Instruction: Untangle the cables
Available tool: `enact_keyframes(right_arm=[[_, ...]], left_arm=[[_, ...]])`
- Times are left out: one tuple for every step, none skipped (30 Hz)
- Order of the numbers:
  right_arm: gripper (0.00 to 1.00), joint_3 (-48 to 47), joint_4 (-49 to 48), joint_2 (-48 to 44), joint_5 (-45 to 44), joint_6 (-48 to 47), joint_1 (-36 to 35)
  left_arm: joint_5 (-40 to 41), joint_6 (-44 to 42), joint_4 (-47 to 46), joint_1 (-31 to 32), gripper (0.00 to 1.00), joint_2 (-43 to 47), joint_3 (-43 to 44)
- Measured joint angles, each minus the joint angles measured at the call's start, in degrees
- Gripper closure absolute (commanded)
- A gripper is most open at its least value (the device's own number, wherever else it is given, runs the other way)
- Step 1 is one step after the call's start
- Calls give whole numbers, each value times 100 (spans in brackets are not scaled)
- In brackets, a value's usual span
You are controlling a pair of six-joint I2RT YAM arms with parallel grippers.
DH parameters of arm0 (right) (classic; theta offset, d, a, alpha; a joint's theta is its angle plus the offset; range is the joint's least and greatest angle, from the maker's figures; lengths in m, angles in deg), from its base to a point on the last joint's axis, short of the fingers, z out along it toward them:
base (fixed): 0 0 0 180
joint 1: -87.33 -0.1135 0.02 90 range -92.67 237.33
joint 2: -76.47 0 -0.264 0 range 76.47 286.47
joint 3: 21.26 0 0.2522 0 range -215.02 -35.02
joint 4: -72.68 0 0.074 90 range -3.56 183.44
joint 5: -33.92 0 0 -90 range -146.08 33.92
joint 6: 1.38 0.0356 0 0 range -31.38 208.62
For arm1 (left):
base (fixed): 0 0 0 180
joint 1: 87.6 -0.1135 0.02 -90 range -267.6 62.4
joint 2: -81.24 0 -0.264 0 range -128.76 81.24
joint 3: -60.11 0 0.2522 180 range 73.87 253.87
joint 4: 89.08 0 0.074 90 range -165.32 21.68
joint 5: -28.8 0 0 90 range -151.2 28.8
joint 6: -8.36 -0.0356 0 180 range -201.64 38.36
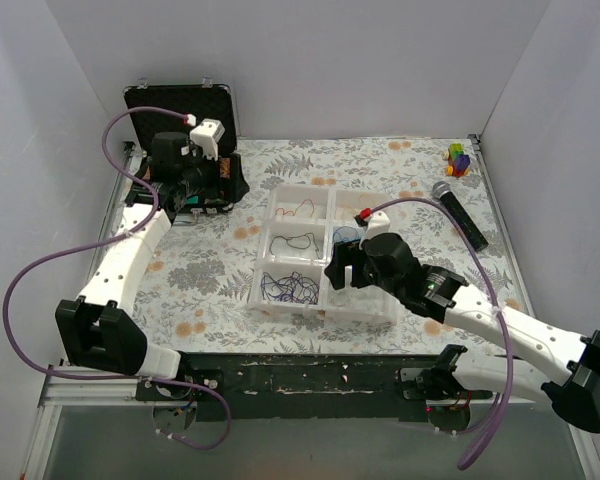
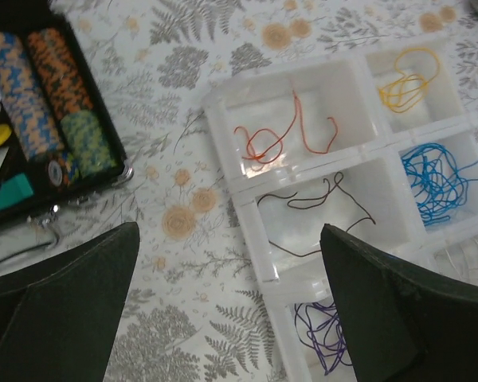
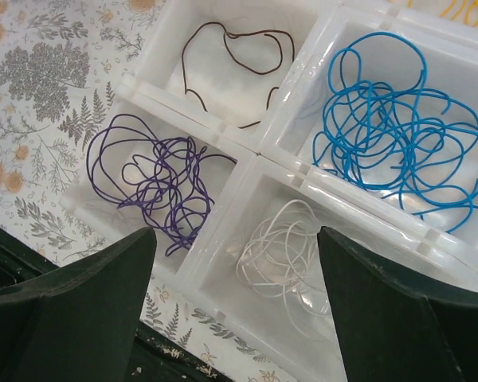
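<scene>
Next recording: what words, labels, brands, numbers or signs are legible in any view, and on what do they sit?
No text can be read in any view.
Poker chip face in the black case: it has a printed centre, too blurred to read.
White tray, cables, microphone: no writing visible on them.

Cables lie in the tray's compartments, mid-frame on the bench; case at upper left, microphone at right.
</scene>
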Motion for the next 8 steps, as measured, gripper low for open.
enact_keyframes(right_arm=[[9, -46, 74, -61, -48, 7, 0], [9, -59, 155, -162, -74, 15, 0], [9, -59, 227, -280, -94, 28, 0], [9, -59, 306, -415, -111, 48, 0], [8, -59, 358, -546, -127, 66, 0], [8, -59, 400, -669, -142, 79, 0], [8, -59, 442, -778, -151, 94, 0], [8, -59, 494, -863, -162, 109, 0]], left_arm=[[149, 125, 114, -9, 2, 9, -15], [361, 264, 229, -7, 2, 22, -37], [538, 380, 321, -7, 2, 59, -92], [723, 472, 382, -7, 2, 133, -192], [870, 542, 417, -4, 2, 251, -339], [994, 597, 468, -4, 2, 400, -505], [1084, 638, 487, -7, 2, 573, -684], [1158, 667, 496, -7, 2, 769, -866]])
